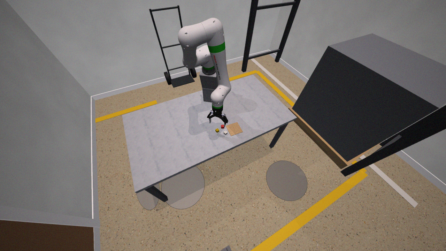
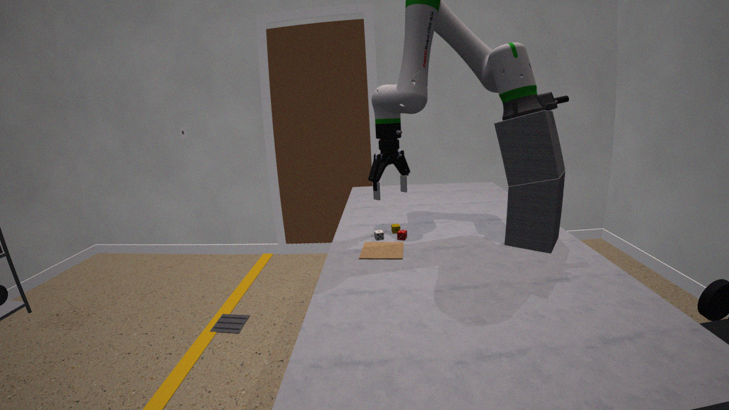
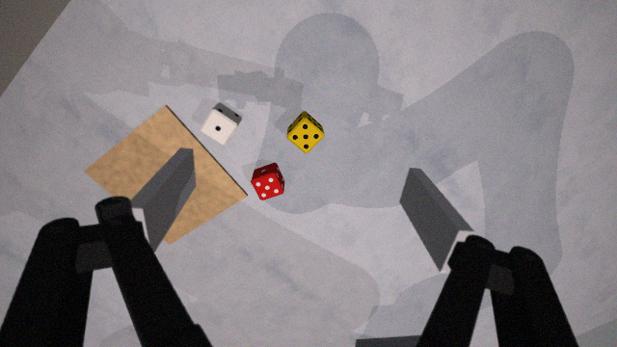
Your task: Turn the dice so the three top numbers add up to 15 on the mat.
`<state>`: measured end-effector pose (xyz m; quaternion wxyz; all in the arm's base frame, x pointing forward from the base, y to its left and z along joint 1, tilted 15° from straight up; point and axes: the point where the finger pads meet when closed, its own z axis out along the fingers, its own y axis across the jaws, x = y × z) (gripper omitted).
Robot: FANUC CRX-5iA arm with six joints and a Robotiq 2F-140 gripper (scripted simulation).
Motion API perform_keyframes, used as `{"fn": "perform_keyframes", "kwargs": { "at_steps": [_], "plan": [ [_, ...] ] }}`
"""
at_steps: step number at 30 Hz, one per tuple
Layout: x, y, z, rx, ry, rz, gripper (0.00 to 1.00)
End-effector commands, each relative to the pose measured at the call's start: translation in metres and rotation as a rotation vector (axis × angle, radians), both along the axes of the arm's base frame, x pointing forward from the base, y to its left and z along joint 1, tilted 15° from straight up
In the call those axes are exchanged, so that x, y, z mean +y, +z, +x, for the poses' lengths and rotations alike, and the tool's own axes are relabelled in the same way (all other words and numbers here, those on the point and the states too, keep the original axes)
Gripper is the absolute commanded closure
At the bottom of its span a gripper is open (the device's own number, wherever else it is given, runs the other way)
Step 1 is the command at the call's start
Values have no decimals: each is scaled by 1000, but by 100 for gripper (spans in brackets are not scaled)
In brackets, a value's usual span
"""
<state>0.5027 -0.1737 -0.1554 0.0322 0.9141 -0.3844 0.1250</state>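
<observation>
A tan square mat (image 1: 234,128) (image 2: 381,250) (image 3: 125,154) lies flat on the grey table (image 1: 162,140) (image 2: 458,326). Three dice lie flat on the table just beside the mat, none of them on it. The white die (image 1: 225,132) (image 2: 379,234) (image 3: 219,126) shows one on top. The yellow die (image 1: 216,130) (image 2: 394,228) (image 3: 305,132) shows five. The red die (image 1: 222,126) (image 2: 401,234) (image 3: 268,181) shows five. My gripper (image 1: 217,121) (image 2: 389,192) (image 3: 302,176) is wide open and empty. It points down and hangs well above the dice.
The arm's grey pedestal (image 1: 208,89) (image 2: 532,204) stands on the table behind the dice. The table's edge runs close past the mat. A large dark box (image 1: 358,103) stands off the table to one side, and a brown door (image 2: 318,127) is in the back wall.
</observation>
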Motion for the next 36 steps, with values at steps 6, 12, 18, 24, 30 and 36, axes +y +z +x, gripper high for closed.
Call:
{"fn": "perform_keyframes", "kwargs": {
  "at_steps": [6,12,18,24,30,36],
  "plan": [
    [-2,-9,2,-1,0,-1,0],
    [-4,-20,5,0,0,0,0],
    [-5,-27,7,-1,0,-1,0],
    [-7,-38,9,-1,0,-1,0],
    [-9,-51,12,-1,0,0,0],
    [-10,-60,14,0,0,0,0]
  ]
}}
